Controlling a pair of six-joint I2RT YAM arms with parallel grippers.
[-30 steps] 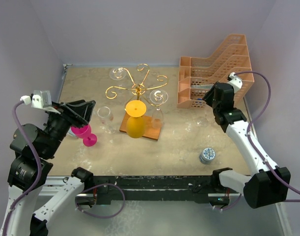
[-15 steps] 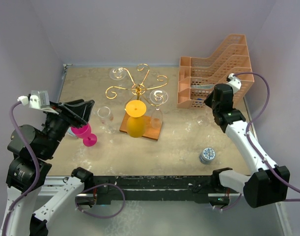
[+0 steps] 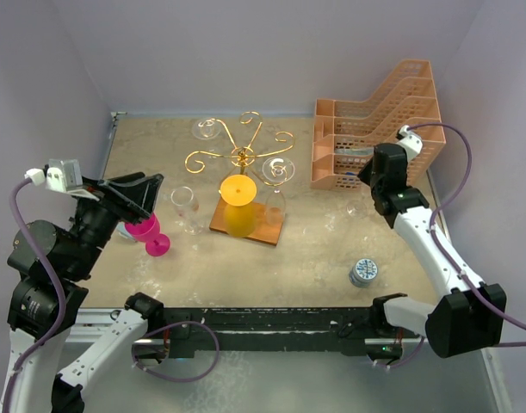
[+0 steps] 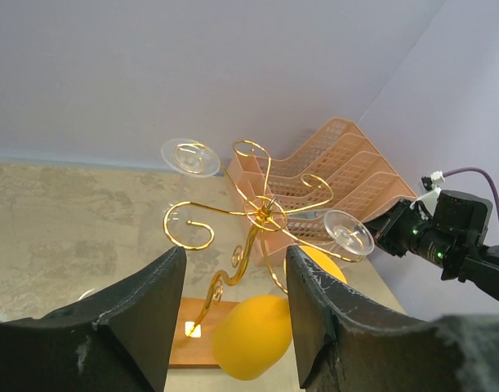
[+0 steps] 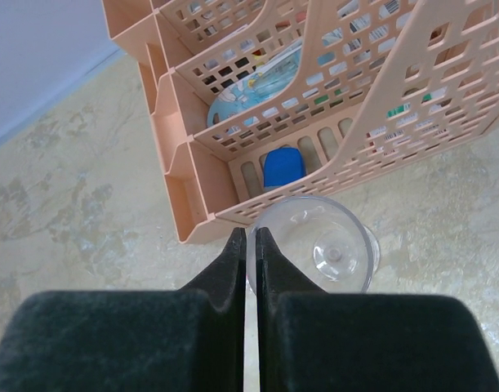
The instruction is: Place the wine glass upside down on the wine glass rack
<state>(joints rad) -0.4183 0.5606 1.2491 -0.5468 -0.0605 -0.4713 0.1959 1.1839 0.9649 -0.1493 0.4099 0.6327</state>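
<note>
A clear wine glass [image 5: 324,245] stands upright on the table in front of the peach tray stack, and shows faintly from above [image 3: 353,209]. My right gripper [image 5: 251,243] is shut on its near rim, the thin wall pinched between the two black fingers. The gold wire wine glass rack [image 3: 243,156] on its wooden base [image 3: 261,225] sits mid-table. A yellow glass [image 3: 238,211] and two clear ones [image 3: 278,170] hang from it upside down. My left gripper [image 4: 235,282] is open and empty, held in the air left of the rack [image 4: 264,214].
The peach lattice tray stack [image 3: 374,120] stands at the back right, right behind the held glass. A pink glass [image 3: 147,232] stands upright at the left, beside an upright clear glass [image 3: 186,207]. A small round tin [image 3: 362,272] sits at the front right.
My right gripper's fingers have closed onto the clear glass's rim. The left arm has drifted slightly left and back, its jaws staying open.
</note>
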